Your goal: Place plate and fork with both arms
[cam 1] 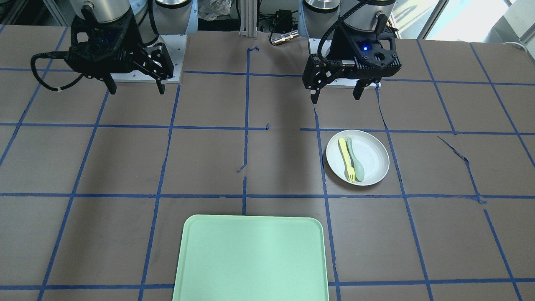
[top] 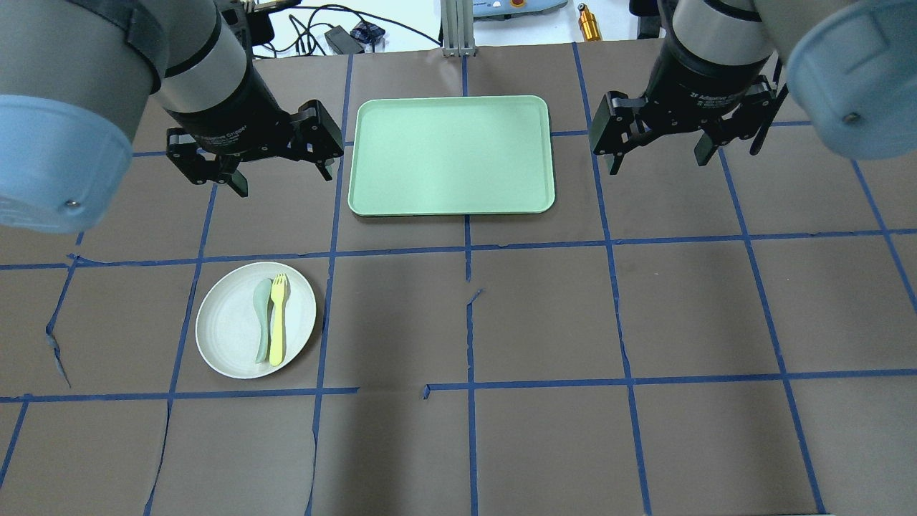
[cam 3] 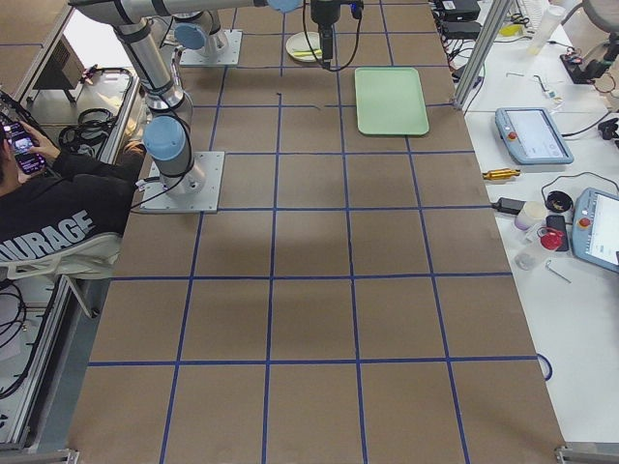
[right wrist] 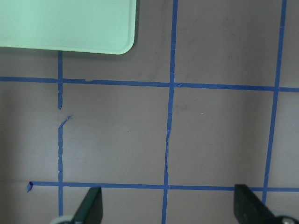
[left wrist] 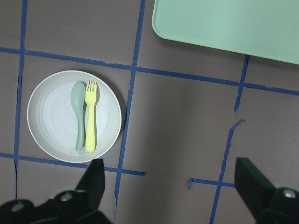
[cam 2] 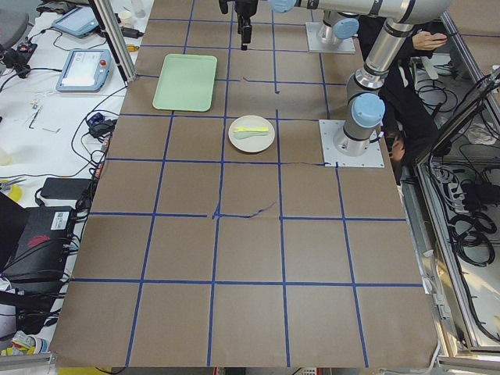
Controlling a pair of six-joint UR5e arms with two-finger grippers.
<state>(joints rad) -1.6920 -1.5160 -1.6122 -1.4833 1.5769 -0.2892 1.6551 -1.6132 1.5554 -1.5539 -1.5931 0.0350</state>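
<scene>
Brown table [top: 645, 322] is shown, tray [top: 451, 154] centred at its far side. Plate [top: 229, 337] is set on the left. Left gripper [top: 284, 179], spread and empty, is held nearest, just beyond it; right gripper [top: 658, 163], likewise spread, is well apart. Fork [top: 278, 319] is laid in the plate, tines trayward.

Robotics lab. Silver-grey jointed left arm [cam 2: 366, 116] and right arm [cam 3: 170, 145] with light-blue joint caps, each bolted on a white base plate [cam 2: 353, 143] to a brown paper-covered worktop [top: 544, 322] gridded with blue tape lines [top: 616, 308]. Grey touchscreen teach pendant [cam 3: 530, 135] on the white side bench [cam 3: 580, 319], loose black cables [cam 2: 469, 226], an aluminium extrusion post [top: 458, 29], and a seated operator in a black shirt [cam 3: 58, 208] near the right arm's base.
</scene>
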